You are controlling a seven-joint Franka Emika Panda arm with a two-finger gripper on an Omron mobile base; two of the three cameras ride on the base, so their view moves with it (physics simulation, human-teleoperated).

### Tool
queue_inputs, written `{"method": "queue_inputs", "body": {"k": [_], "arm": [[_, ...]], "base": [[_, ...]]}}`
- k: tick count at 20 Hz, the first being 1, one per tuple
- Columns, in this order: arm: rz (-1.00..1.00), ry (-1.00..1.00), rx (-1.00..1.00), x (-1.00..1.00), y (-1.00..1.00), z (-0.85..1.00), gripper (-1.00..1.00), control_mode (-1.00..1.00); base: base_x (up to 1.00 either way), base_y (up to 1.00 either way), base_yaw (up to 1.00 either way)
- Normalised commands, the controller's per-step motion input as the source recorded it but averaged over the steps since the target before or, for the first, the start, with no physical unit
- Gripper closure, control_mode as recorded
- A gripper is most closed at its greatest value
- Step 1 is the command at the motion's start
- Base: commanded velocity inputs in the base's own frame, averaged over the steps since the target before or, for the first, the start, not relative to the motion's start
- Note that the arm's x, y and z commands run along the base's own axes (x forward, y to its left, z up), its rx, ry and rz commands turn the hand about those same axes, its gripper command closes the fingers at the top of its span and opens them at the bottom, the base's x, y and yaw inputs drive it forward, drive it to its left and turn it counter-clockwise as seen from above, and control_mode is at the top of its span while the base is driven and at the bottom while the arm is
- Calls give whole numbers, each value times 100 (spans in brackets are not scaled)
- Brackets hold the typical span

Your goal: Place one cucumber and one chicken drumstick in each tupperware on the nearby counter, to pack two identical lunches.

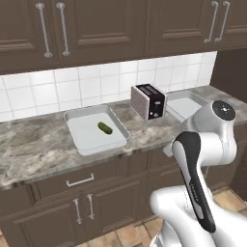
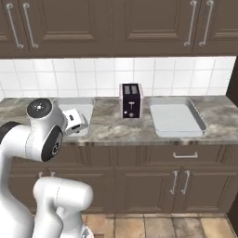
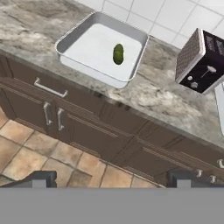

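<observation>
Released and holding nothing: gripper (image 3: pixel 112 179) spread as wide as it goes, dark fingertips (image 3: pixel 41 178) far apart at the bottom of the hand view, with bare tiled floor (image 3: pixel 39 148) between them. Hangs out in front of the lower cabinets (image 3: pixel 87 127), well short of the counter (image 3: pixel 153 94) and touching none of it.

Ahead of the fingers, beyond the cabinet fronts and a silver drawer handle (image 3: pixel 50 87): one tupperware (image 3: pixel 70 41) flat on the counter, roughly in line with the gap between the tips. Inside it, a short green cucumber (image 3: pixel 118 54), lying on the tray floor toward the right side in the hand view, clear of the rim. Well apart from the fingers, not within their reach as seen.

Further ahead and off toward the fingertip at the right of the hand view: a toaster (image 3: pixel 201 61), upright, slots up, near the tray but apart from it. Past the toaster on that same side, a sliver of the second tupperware (image 3: pixel 221 103); seen whole in the right base view (image 2: pixel 155 116), pale floor bare. Behind both trays, farthest from the fingers, white wall tiles (image 3: pixel 144 19).

From the left base view: same cucumber (image 1: pixel 104 127) in the same tray (image 1: pixel 72 118), toaster (image 1: pixel 148 101) beside it, white arm (image 1: pixel 202 159) folded in front of the counter edge.
</observation>
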Motion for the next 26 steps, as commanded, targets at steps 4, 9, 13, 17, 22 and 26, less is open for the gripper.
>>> {"method": "queue_inputs", "body": {"k": [4,9,13,17,22,26], "arm": [[0,0,0,0,0,0,-100,100],[0,0,0,0,0,0,-100,100],[0,0,0,0,0,0,-100,100],[0,0,0,0,0,0,-100,100],[0,0,0,0,0,0,-100,100],[0,0,0,0,0,0,-100,100]], "base": [[6,-95,-11],[1,-98,-6],[-21,-90,0],[-56,-83,10],[-57,-48,19],[-41,-40,25]]}}
